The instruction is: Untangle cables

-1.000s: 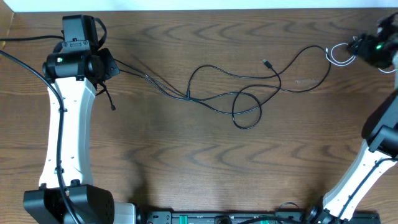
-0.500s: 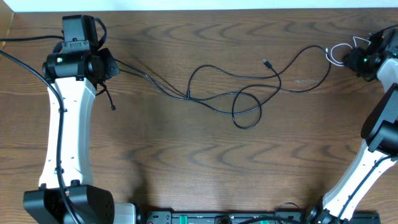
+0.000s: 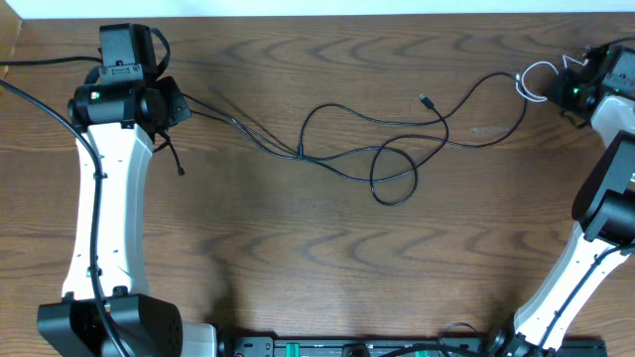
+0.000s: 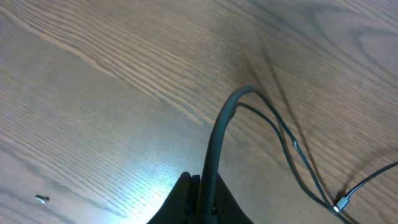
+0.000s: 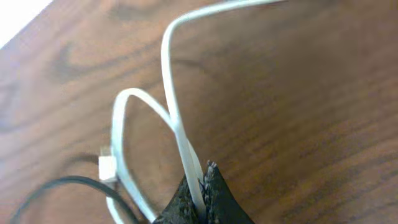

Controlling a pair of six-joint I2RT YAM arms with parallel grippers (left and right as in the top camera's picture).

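Both arms hold cords on the dark wood-grain counter.
The left jaws clamp thin black cords sprawled in loops mid-counter; the right jaws pinch the short white cord at the far-right corner.

Your right gripper has closed from open, now pinching the white cable; it moved slightly left in the upper right corner.

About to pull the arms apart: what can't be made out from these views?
- Overhead: over-under order where the black cables cross; strands too thin.
- Left wrist: how many strands the left gripper pinches; blurred against its fingers.
- Right wrist: rest of the white cable, cut off by the top edge.
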